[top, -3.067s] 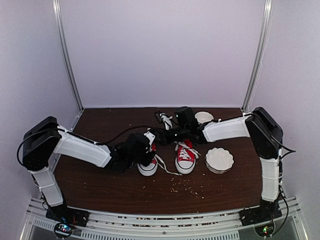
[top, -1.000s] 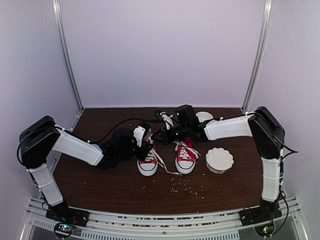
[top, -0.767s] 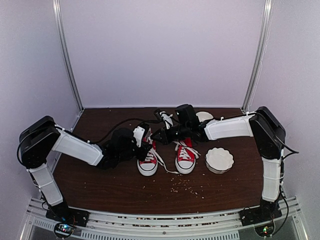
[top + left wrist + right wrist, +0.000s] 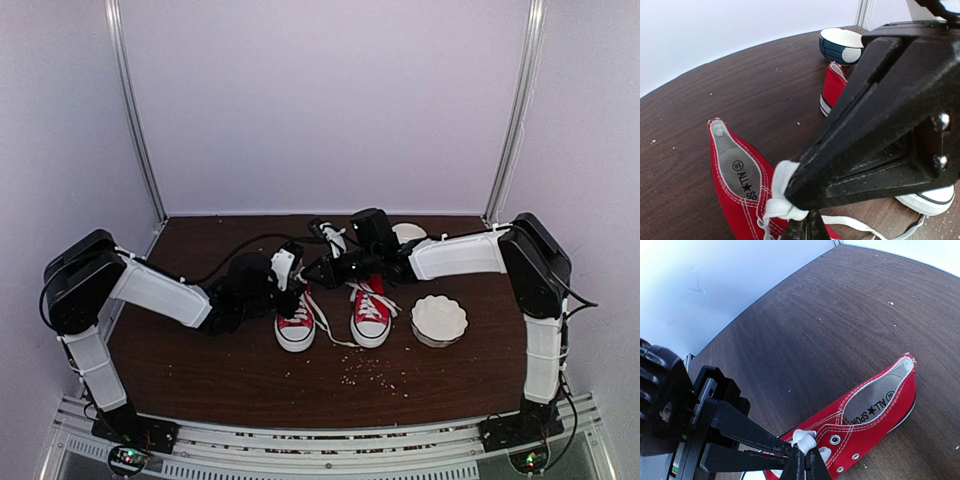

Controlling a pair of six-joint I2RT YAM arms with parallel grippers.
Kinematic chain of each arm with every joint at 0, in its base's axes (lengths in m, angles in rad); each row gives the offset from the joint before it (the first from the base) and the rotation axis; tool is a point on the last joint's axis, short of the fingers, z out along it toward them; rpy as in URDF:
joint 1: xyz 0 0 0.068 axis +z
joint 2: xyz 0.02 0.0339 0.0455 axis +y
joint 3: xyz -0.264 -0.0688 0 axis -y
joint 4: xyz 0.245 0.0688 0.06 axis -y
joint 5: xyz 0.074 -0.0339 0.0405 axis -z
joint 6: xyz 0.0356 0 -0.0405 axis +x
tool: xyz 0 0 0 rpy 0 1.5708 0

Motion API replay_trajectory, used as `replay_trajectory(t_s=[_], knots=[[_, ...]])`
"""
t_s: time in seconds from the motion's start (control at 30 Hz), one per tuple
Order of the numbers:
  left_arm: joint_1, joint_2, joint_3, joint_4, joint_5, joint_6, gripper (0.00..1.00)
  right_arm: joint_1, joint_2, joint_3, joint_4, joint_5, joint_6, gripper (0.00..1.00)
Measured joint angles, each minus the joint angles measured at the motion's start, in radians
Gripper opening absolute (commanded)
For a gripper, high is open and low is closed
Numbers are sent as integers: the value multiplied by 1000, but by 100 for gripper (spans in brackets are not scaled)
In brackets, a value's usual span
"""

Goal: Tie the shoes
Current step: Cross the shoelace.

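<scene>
**Both grippers meeting at the left sneaker's lace**

From my station, the top view reads as follows. At left, the left arm's smooth white shell reaches inward over the dark, matte wood-grain table. The left gripper ends over the collar of the left sneaker. Its slim black fingers are pressed together. In the right wrist view they taper to a point against the lace, but I cannot tell whether any cord lies between them.

The left sneaker stands upright near the table's middle, toe toward the arms' bases. It is red woven canvas with white stitching, metal eyelets, a smooth white rubber toe cap and a grey printed insole.

The right gripper comes in from the opposite side and meets the left one just above the shoe's opening. Its wedge-shaped black fingers are closed on a bunched fold of flat white lace.

Just beside, to the right, the right sneaker stands parallel. Its laces are loose, and one strand from the left sneaker trails onto the wood between the pair. Pale crumbs are scattered in front of it. Further right sits a white scalloped bowl, apart from the shoes. A round blue-banded bowl stands behind the right arm.
</scene>
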Motion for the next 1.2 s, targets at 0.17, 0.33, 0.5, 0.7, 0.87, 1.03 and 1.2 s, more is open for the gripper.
replay_trajectory(t_s=[0.17,0.33,0.5,0.7,0.87,1.03,1.2], knots=[[0,-29,-37,-2,-13,1,0,0,0,0,0,0,-1,0],[0,-97,-104,-18,-21,7,0,0,0,0,-1,0,-4,0],[0,-154,-139,-27,-13,26,0,-2,0,0,-9,1,-8,0],[13,-193,-160,-51,-2,49,0,-3,-1,0,-33,3,-29,0],[38,-215,-159,-120,1,87,0,-3,-13,0,-65,5,-59,0],[46,-233,-132,-217,2,140,0,-3,-37,0,-91,5,-97,0],[66,-233,-119,-256,19,161,0,-3,-94,0,-122,6,-147,0]])
